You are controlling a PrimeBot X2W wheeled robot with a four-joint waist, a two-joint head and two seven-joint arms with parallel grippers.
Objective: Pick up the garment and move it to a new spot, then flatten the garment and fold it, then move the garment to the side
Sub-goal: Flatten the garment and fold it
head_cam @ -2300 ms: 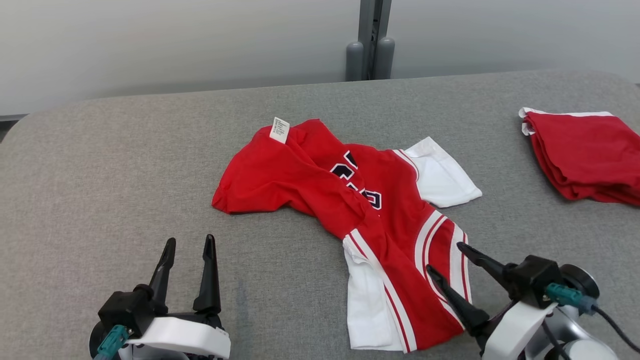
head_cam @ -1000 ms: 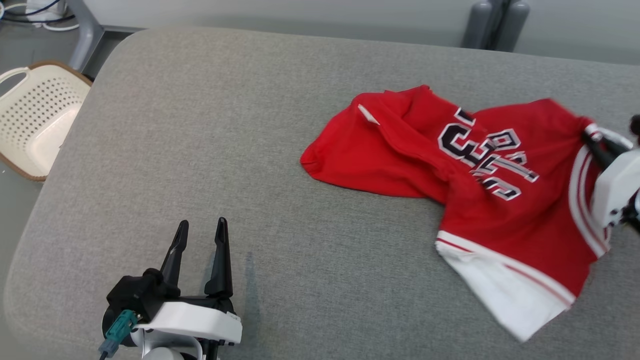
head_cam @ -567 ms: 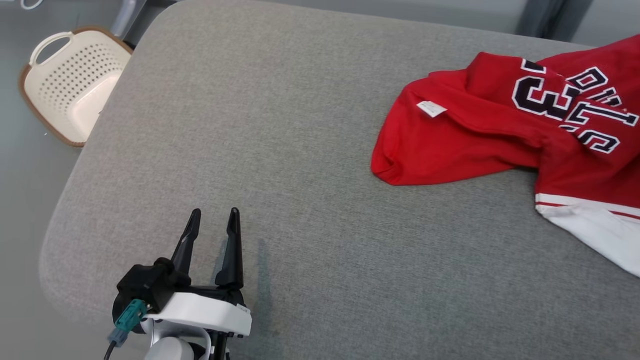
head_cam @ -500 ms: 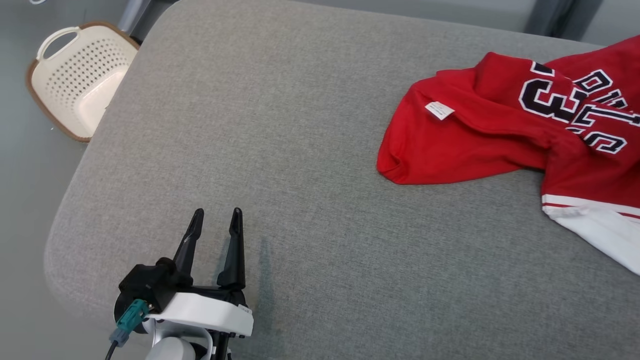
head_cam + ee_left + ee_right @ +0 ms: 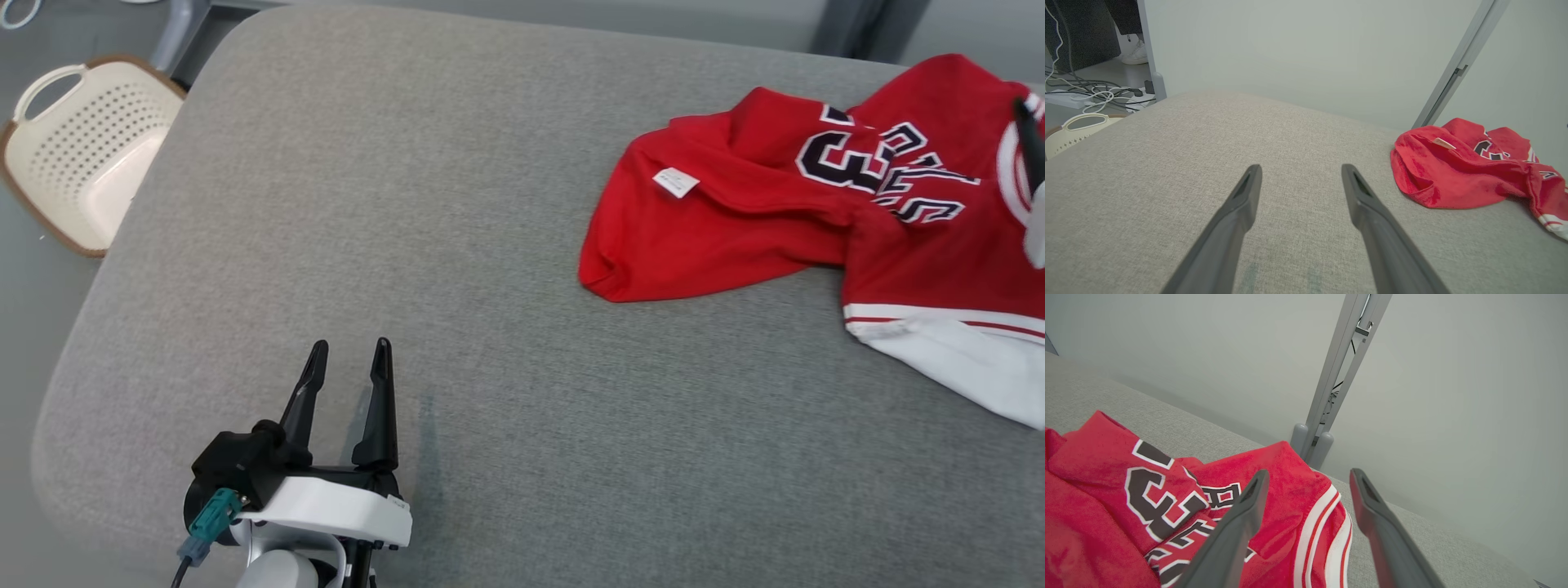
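The garment (image 5: 735,229) is a red jersey with dark lettering, white stripes and white sleeves. It lies crumpled on the right part of the grey padded table (image 5: 408,204), with a white label showing. My right gripper (image 5: 1308,473) hovers open just above the garment's striped edge (image 5: 1327,531), with nothing between its fingers. One of those dark fingers (image 5: 1030,143) shows at the head view's right edge. My left gripper (image 5: 349,347) stands open and empty near the table's front left, well away from the garment (image 5: 1453,175).
A cream perforated basket (image 5: 73,155) with a brown rim sits on the floor past the table's left edge. A grey post (image 5: 1339,367) rises behind the table's far edge. Cables (image 5: 1094,92) lie on the floor at the far left.
My right gripper has moved and is still open; the garment still rests bunched on the table. The head camera has swung a little. The left gripper has moved a little.
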